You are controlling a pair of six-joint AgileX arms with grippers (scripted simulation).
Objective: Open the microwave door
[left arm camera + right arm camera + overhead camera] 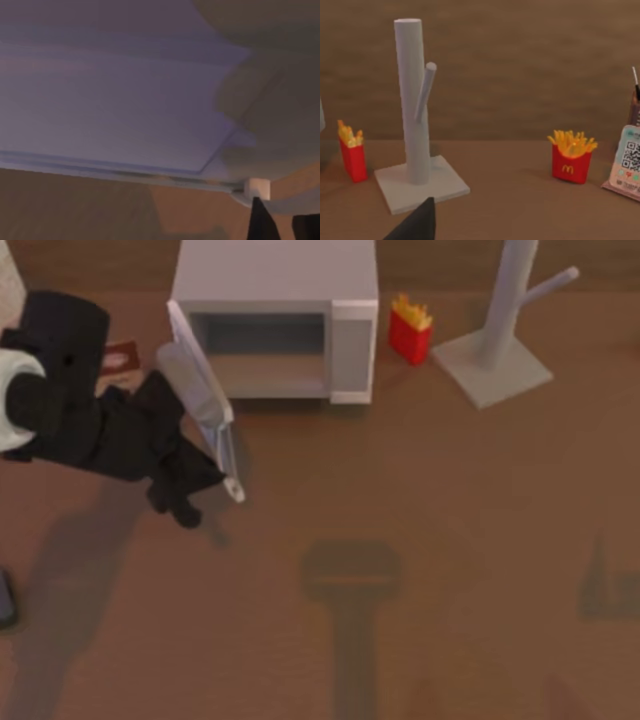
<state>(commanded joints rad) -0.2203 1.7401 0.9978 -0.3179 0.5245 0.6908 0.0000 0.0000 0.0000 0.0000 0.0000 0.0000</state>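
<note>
Our left gripper (pixel 200 502) sits at the free edge of the microwave door (pixel 203 400), down by the pale handle bar (pixel 234 488), on the tabletop's left side. We cannot tell whether its jaws are clenched on the handle or merely pressed against it; in the left wrist view only a dark fingertip (pixel 263 220) shows beside the handle's white end, with the door panel filling most of the picture.

The door stands swung well out from the microwave (pixel 275 320), roughly square to its front, and the cavity lies open to the top view. We judge the task nearly or fully done; at most a little more swing and a release remain.

Our right arm is out of the top view, its wrist camera facing a white branched stand (pixel 415 130) and two fries cartons (pixel 570 156).
</note>
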